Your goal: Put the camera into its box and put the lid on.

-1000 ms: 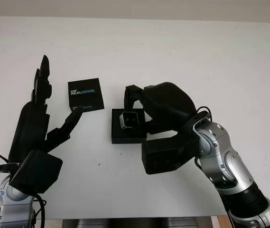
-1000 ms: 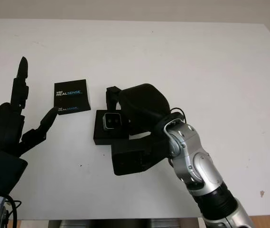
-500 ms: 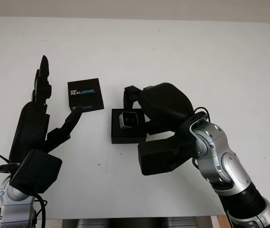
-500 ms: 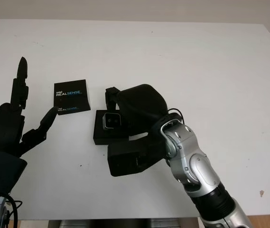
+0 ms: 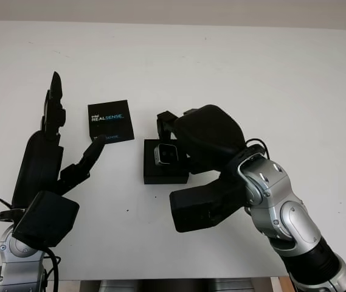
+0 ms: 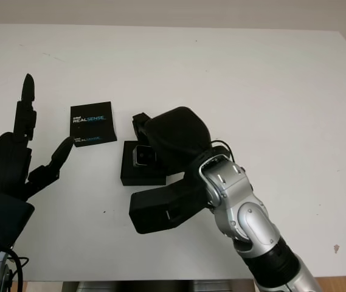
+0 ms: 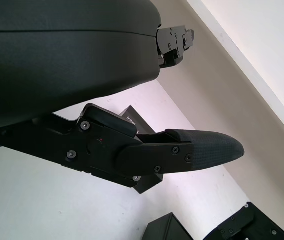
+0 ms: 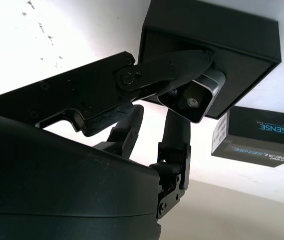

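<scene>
While over box [image 5: 165,170], robot hand [image 5: 188,137] clasping camera [image 5: 165,154]

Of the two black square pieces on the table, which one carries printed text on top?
The lid, lying beside the left hand, bears white RealSense lettering. The box is plain; the right hand holds the camera over it.

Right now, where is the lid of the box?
In the head views, the lid lies flat on the table, left of the open box, just beyond the left hand's fingertips.
</scene>
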{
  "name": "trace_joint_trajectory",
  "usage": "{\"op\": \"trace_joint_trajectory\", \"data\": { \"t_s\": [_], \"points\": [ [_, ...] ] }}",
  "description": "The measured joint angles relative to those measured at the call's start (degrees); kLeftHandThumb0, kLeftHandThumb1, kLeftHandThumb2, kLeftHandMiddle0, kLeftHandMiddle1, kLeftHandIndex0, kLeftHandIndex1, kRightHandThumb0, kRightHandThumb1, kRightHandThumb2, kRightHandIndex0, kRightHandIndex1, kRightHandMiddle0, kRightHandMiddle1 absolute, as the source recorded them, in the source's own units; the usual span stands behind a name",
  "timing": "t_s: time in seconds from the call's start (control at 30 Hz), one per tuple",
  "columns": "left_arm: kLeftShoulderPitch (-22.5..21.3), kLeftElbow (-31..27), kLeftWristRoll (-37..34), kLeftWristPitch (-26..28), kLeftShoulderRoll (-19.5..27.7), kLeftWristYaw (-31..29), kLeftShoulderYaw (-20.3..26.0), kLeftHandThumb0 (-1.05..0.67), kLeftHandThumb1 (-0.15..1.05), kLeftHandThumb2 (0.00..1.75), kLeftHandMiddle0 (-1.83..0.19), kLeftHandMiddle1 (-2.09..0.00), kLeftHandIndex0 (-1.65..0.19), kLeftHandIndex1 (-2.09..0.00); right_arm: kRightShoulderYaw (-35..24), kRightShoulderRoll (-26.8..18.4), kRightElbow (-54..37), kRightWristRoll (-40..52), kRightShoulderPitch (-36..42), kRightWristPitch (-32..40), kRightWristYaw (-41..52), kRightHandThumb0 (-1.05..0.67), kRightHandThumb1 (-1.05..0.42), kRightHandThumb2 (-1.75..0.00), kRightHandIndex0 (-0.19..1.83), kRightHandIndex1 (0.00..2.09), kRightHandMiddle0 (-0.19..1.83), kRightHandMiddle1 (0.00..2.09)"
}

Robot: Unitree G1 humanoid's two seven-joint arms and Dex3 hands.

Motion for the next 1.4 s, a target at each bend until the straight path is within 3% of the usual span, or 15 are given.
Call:
{"op": "trace_joint_trajectory", "data": {
  "t_s": [0.43, 0.63, 0.9, 1.07, 1.2, 1.4],
  "points": [
    [0.5, 0.0, 0.8, 0.4, -0.9, 0.1, -0.3, -0.88, 1.05, 0.51, 0.19, 0.00, 0.19, 0.00, 1.2, 1.9, -0.4, -7.9, -0.9, -0.2, 3.3, -0.53, -1.05, -0.23, 0.58, 0.52, 0.38, 1.72],
    [0.5, 0.0, 1.2, 0.5, -1.3, 0.1, -0.7, -0.87, 1.05, 0.51, 0.19, 0.00, 0.19, -0.01, 1.2, 3.5, -0.4, -8.2, -0.8, -0.1, 2.8, -0.54, -1.05, -0.20, 0.61, 0.58, 0.40, 1.80],
    [0.7, 0.1, 0.4, -0.2, -1.7, 0.2, -1.0, -0.86, 1.05, 0.51, 0.19, 0.00, 0.19, 0.00, 1.3, 3.6, -0.4, -11.0, -2.1, -1.1, 5.8, -0.56, -1.05, -0.21, 0.59, 0.66, 0.39, 1.65],
    [0.7, 0.2, 0.2, -0.3, -1.8, 0.3, -1.0, -0.86, 1.05, 0.51, 0.19, 0.00, 0.19, 0.00, 1.2, 3.5, -1.0, -11.3, -2.1, -2.0, 6.5, -0.54, -1.05, -0.18, 0.61, 0.70, 0.41, 1.67],
    [0.8, 0.4, 0.4, -0.5, -1.9, 0.5, -1.0, -0.86, 1.05, 0.52, 0.19, 0.00, 0.19, 0.00, 1.1, 3.4, -1.8, -11.3, -2.1, -2.3, 8.4, -0.54, -1.05, -0.16, 0.53, 0.89, 0.35, 1.72],
    [0.8, 0.5, 0.5, -0.5, -1.9, 0.6, -1.0, -0.86, 1.05, 0.52, 0.19, 0.00, 0.19, 0.00, 0.1, 3.4, -2.4, -10.2, -1.6, -2.6, 7.9, -0.53, -1.05, -0.13, 0.48, 1.01, 0.38, 1.79]
  ]
}}
